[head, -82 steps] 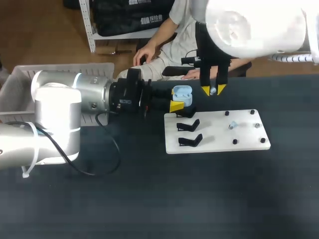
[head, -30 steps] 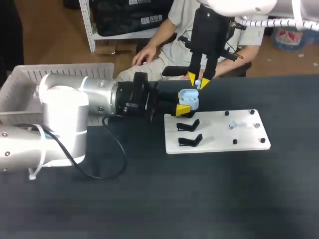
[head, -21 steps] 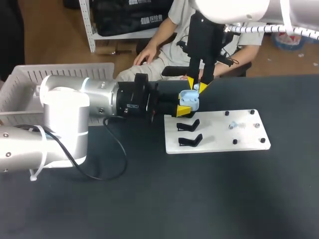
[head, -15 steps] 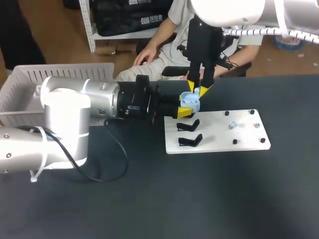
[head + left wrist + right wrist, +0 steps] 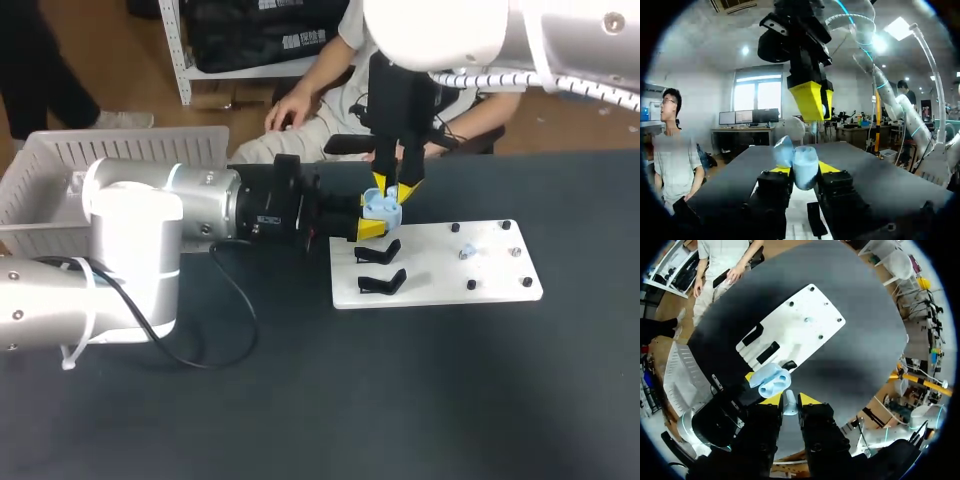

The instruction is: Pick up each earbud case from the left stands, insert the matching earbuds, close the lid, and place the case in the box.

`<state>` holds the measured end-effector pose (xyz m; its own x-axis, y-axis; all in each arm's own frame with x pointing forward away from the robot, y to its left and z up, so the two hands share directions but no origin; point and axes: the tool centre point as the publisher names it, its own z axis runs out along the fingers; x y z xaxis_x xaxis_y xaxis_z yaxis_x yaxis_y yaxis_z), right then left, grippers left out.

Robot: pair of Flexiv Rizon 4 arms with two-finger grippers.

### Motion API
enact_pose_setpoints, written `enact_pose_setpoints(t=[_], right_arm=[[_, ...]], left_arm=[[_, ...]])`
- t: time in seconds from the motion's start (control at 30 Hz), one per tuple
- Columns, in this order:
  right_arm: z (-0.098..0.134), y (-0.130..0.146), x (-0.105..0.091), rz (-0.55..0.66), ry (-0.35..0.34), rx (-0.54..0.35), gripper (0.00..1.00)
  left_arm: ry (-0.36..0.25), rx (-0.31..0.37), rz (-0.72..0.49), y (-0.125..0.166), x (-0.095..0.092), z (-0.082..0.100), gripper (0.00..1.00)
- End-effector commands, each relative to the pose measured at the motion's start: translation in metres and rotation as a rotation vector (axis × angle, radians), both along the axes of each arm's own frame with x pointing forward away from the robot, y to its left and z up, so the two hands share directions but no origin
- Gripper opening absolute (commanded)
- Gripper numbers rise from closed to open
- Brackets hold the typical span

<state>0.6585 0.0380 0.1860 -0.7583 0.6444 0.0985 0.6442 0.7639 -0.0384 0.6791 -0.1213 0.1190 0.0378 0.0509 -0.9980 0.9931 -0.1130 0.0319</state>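
One earbud case (image 5: 381,208), two earbuds (image 5: 789,402) (image 5: 467,252), three stands (image 5: 378,251) (image 5: 382,283), one board (image 5: 440,272), one box (image 5: 60,160)

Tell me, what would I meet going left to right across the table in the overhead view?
White box → blue earbud case in the left gripper → small earbud on the white board.

Right hand (image 5: 391,187) close above case (image 5: 380,209).
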Motion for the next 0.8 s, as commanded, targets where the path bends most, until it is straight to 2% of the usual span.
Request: enact_pose_setpoints(t=[0.03,0.8], right_arm=[[-0.003,0.004,0.0,-0.003,0.0,-0.013,0.0],[-0.018,0.001,0.011,-0.027,0.017,-0.021,0.0]], left_arm=[[-0.003,-0.001,0.007,-0.001,-0.001,-0.001,0.0],[-0.003,-0.001,0.007,-0.001,-0.001,-0.001,0.0]])
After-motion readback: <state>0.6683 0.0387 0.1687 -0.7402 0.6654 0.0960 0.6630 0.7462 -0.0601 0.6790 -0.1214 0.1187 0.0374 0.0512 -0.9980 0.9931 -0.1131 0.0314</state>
